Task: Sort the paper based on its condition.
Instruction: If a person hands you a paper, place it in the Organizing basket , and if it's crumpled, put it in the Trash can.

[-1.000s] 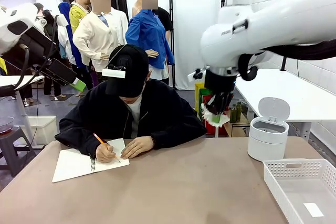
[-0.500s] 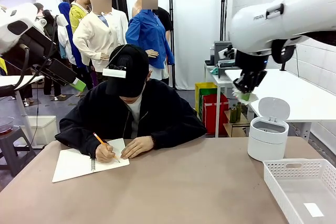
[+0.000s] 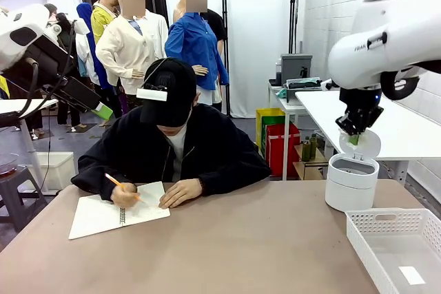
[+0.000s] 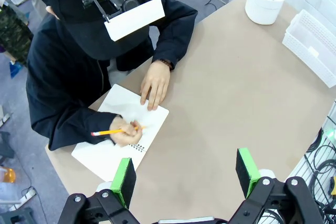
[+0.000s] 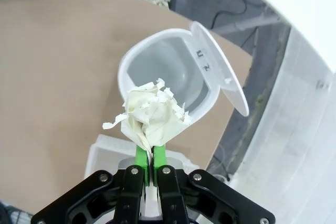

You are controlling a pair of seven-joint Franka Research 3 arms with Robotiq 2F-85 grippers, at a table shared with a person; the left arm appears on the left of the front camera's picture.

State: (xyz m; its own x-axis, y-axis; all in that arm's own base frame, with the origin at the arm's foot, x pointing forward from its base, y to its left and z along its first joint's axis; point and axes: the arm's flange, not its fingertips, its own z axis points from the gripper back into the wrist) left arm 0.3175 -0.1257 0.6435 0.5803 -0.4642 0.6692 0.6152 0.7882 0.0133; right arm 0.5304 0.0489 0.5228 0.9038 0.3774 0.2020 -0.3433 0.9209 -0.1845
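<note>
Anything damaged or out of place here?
Only the paper in the right tool: it is crumpled, with torn, shredded edges, and hangs over the open white bin. The notebook and basket look normal.

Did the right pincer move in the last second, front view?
Yes. The right pincer, shut on the crumpled paper, has swung rightward in the front view, from left of the white bin to above its open mouth.

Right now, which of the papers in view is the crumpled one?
The torn wad clamped in the right end effector, above the open lidded bin. The notebook page and the slip in the basket lie flat.
</note>
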